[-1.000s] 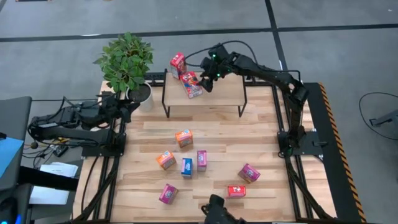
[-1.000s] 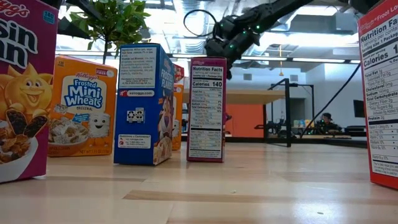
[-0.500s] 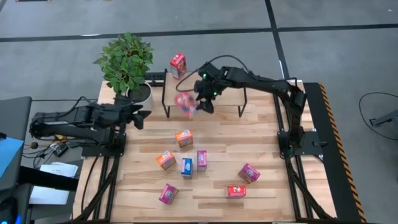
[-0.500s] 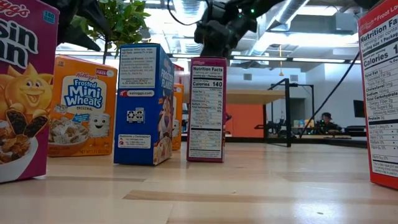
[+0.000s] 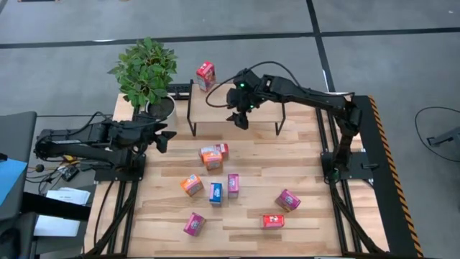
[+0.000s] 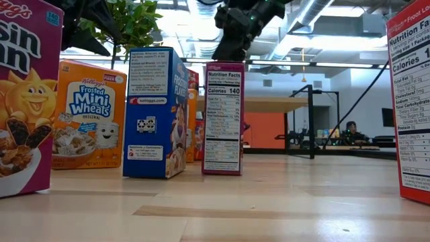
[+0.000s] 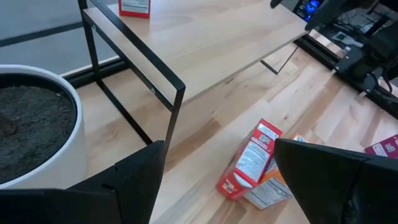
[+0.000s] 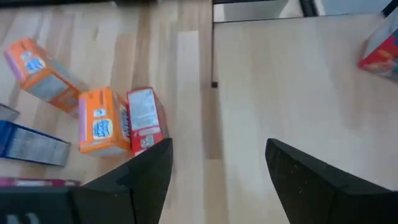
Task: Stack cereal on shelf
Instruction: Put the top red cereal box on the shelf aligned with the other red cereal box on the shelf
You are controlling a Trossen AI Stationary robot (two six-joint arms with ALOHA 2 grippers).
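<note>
R pincer [image 5: 241, 119], open, over smooth light-wood shelf [image 5: 262, 108]

Your dark two-finger right gripper [image 5: 242, 117]: spread, empty, arm extended | your dark left gripper [image 5: 162, 136]: spread, arm raised

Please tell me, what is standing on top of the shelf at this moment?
On the shelf only one red cereal box stands, at its far left corner. The right gripper hovers open above the front edge and covers a small part of the board there.
</note>
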